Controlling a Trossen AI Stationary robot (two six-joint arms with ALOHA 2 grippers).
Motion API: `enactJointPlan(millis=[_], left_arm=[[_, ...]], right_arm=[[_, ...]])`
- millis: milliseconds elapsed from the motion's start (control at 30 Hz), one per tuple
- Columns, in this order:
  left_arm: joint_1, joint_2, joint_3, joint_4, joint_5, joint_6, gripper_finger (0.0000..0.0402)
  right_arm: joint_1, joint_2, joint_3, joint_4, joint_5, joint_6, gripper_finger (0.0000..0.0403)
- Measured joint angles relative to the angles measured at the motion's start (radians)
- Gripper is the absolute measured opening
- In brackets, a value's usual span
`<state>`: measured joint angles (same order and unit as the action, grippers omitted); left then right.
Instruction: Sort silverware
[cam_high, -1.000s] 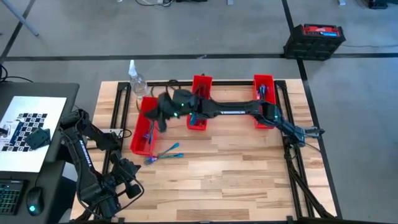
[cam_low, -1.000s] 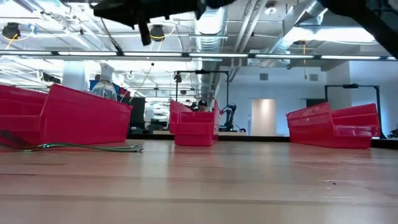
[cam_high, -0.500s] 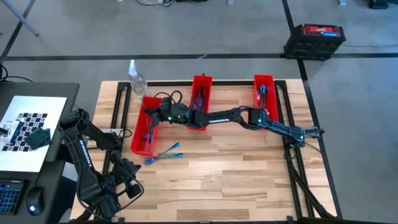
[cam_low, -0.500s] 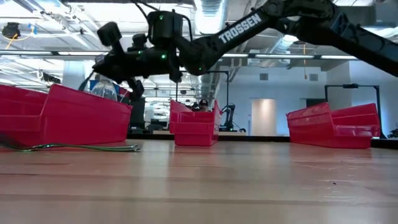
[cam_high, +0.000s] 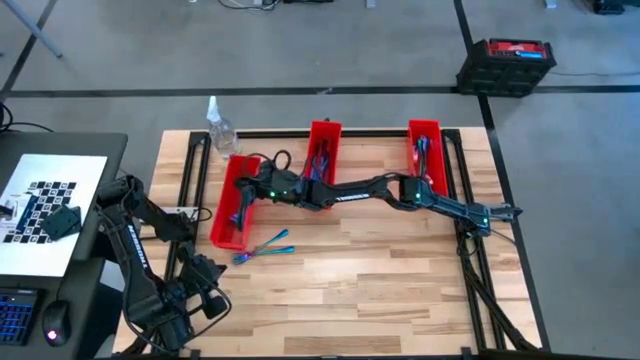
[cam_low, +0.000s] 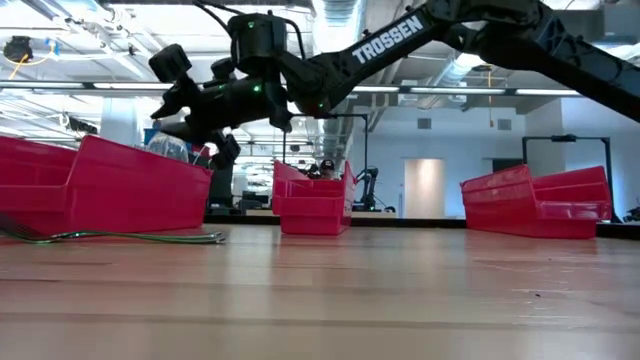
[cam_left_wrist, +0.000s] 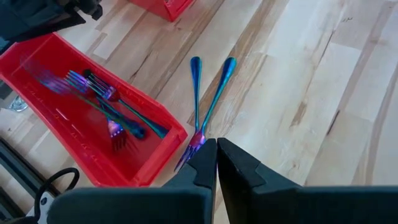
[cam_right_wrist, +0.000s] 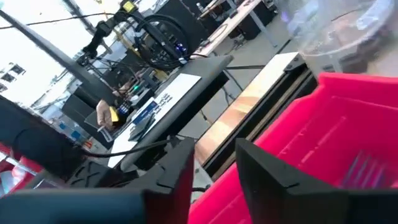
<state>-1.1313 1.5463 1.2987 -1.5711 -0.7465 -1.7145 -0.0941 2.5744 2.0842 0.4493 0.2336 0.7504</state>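
Two iridescent forks (cam_high: 262, 248) lie crossed on the bare table just near of the left red bin (cam_high: 226, 222); the left wrist view shows the same two forks (cam_left_wrist: 205, 99). Several more forks (cam_left_wrist: 109, 106) lie inside that bin, one of them blurred. My right gripper (cam_high: 243, 185) reaches across the table and hangs over the bin's far part, open, with nothing between its fingers (cam_right_wrist: 214, 168). My left gripper (cam_left_wrist: 216, 149) waits shut near the table's near left corner, above the two forks' tine ends.
A middle red bin (cam_high: 322, 150) and a right red bin (cam_high: 424, 150) stand along the far edge, each with silverware inside. A clear bottle (cam_high: 220, 128) stands at the far left corner. The right arm (cam_high: 370, 187) spans the table's far half. The near half is bare wood.
My right gripper has come down from high above the table, ending low over the left bin. The two forks on the table have stayed where they were.
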Motion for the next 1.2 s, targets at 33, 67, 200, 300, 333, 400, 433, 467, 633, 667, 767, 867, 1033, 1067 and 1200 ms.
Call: enactJointPlan(millis=[33,67,200,300,333,400,433,467,633,667,767,867,1033,1067,1200], left_arm=[[0.000,0.000,0.000,0.000,0.000,0.000,0.0000],[0.000,0.000,0.000,0.000,0.000,0.000,0.0000],[0.000,0.000,0.000,0.001,0.001,0.000,0.0000],[0.000,0.000,0.000,0.003,0.001,0.000,0.0000],[0.000,0.000,0.000,0.006,0.001,0.004,0.0000],[0.000,0.000,0.000,0.008,0.001,0.012,0.0000],[0.000,0.000,0.000,0.008,0.001,0.012,0.0000],[0.000,0.000,0.000,0.008,0.001,0.012,0.0000],[0.000,0.000,0.000,0.008,0.001,0.013,0.0000],[0.000,0.000,0.000,0.009,0.002,0.013,0.0000],[0.000,0.000,0.000,0.010,0.001,0.013,0.0000],[0.000,0.000,0.000,0.015,0.002,0.013,0.0000],[0.000,0.000,0.000,0.028,0.002,0.008,0.0000],[0.000,0.000,0.000,0.032,0.003,0.008,0.0000],[0.000,0.000,0.000,0.048,0.003,0.019,0.0000]], right_arm=[[0.002,-0.002,0.000,0.004,-0.013,-0.018,0.0119],[0.003,-0.008,0.000,0.004,-0.042,-0.047,0.0128],[0.006,-0.069,0.000,-0.076,-0.306,-0.244,0.0161],[0.024,-0.152,0.002,-0.301,-0.501,-0.453,0.0176],[0.037,-0.178,0.002,-0.404,-0.521,-0.529,0.0178],[0.070,-0.215,0.003,-0.597,-0.528,-0.705,0.0179],[0.086,-0.228,0.002,-0.690,-0.526,-0.788,0.0179],[0.103,-0.233,0.002,-0.764,-0.520,-0.859,0.0178],[0.165,-0.211,0.001,-0.920,-0.487,-1.021,0.0166],[0.174,-0.199,0.002,-0.914,-0.474,-1.028,0.0163],[0.197,-0.144,0.001,-0.865,-0.391,-1.030,0.0154],[0.205,-0.102,-0.001,-0.807,-0.362,-1.029,0.0147],[0.199,-0.064,0.002,-0.796,-0.291,-1.016,0.0138],[0.195,-0.056,0.002,-0.792,-0.288,-1.013,0.0137],[0.186,-0.033,0.000,-0.806,-0.284,-0.988,0.0137]])
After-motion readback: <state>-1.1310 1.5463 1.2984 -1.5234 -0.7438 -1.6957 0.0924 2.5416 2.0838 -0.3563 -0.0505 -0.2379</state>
